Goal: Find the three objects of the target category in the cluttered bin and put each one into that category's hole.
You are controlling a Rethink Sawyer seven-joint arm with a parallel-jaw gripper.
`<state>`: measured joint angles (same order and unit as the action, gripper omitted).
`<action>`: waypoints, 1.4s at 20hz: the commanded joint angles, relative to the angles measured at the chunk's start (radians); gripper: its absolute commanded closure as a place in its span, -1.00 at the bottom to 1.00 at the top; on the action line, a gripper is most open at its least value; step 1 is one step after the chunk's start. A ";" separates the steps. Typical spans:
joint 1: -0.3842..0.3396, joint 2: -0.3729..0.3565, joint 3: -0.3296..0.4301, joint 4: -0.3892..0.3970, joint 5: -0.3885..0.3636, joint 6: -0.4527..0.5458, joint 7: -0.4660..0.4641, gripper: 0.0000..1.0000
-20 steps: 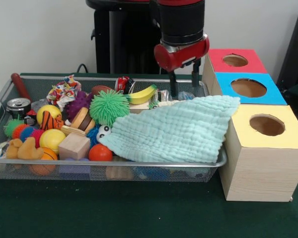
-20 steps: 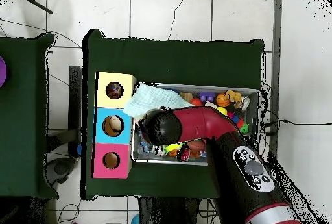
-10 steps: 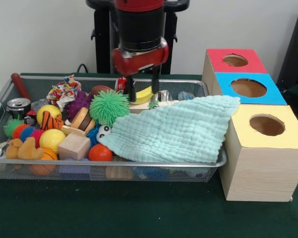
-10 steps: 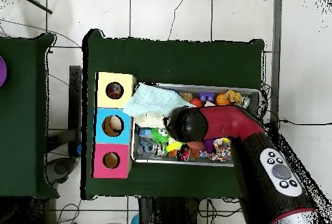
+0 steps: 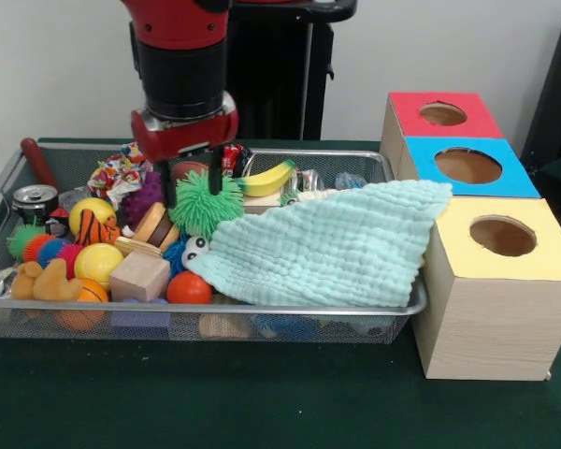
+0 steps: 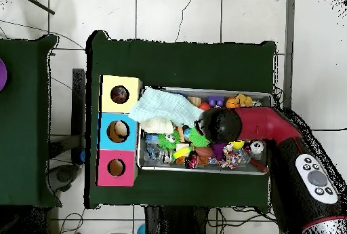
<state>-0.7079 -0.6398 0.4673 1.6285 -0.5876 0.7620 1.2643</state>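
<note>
Green table (image 5: 262, 402): hand (image 5: 193, 183), fingers apart and empty, has crossed the bin (image 5: 374, 316) to the green spiky ball (image 5: 206, 202); search continues.

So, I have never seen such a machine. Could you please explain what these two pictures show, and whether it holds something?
It is a red and black robot arm with a gripper. One picture looks across the table, the other straight down from above. A wire bin holds many toys: a green spiky ball, a banana, a wooden cube, partly under a pale green cloth. Beside it stand the red box, the blue box and the yellow box, each with a hole. The gripper is open above the toys and holds nothing.
</note>
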 commanded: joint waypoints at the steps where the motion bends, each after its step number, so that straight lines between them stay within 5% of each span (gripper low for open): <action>1: -0.001 0.093 0.001 -0.152 -0.131 0.211 -0.310 -1.00; 7: 0.011 0.129 -0.020 -0.205 -0.203 0.356 -0.349 -1.00; 15: 0.010 0.163 -0.012 -0.245 -0.258 0.425 -0.330 -1.00; 22: -0.098 0.118 0.055 -0.068 -0.189 0.241 -0.252 -1.00; 28: -0.138 0.050 0.038 0.037 -0.206 0.262 -0.261 -1.00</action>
<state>-0.8135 -0.5568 0.4764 1.5286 -0.7682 1.0591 1.2552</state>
